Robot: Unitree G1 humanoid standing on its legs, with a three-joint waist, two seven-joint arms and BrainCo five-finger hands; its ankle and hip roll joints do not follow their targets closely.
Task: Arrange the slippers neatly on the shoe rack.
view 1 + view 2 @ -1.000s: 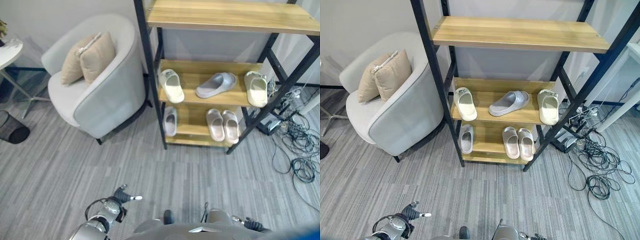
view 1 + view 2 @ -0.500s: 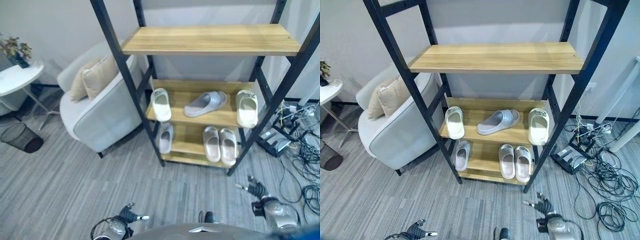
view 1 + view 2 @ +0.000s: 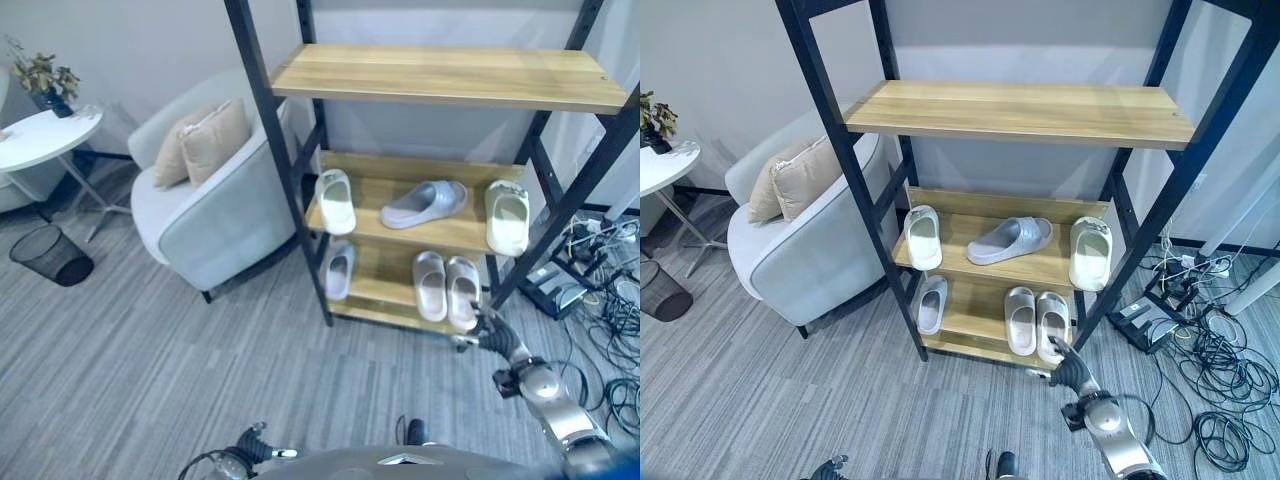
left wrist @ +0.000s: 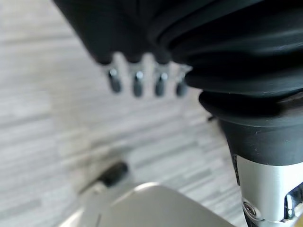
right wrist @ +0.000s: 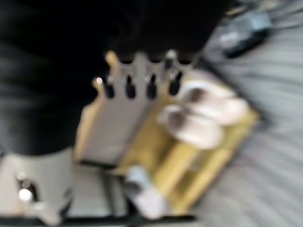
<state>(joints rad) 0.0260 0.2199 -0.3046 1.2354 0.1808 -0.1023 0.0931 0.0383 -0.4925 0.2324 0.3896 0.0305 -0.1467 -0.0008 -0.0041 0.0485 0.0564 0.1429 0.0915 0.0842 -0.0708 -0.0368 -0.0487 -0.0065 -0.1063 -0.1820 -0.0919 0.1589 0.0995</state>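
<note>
- Fingers [image 5: 128, 87] of my right hand [image 3: 1068, 372] run straight in a row with nothing between them, reaching toward the low front of the black metal shoe rack with wooden shelves [image 3: 1020, 112].
- Just past those fingertips, on the bottom shelf, a pair of pale pinkish-white foam slippers [image 3: 1036, 321] lies side by side, heels pointing out toward me.
- Farther along that same shelf, away from my right hand, a single pale grey slipper [image 3: 931, 304] lies by itself near the rack's other post.
- Above my right fingers, the middle shelf carries three slippers: a cream one [image 3: 1091, 253] at the near end, a silver-grey one [image 3: 1009, 240] lying crosswise in the middle, and another cream one [image 3: 922, 237] at the far end.
- My left hand [image 3: 252, 443] hangs low over the grey striped carpet [image 3: 130, 360], well apart from the rack, its fingers [image 4: 136, 84] loose and holding nothing (the thumb sticks out to one side).
- Beyond the rack's far post stands a light grey armchair [image 3: 205, 215] with two beige cushions [image 3: 203, 144].
</note>
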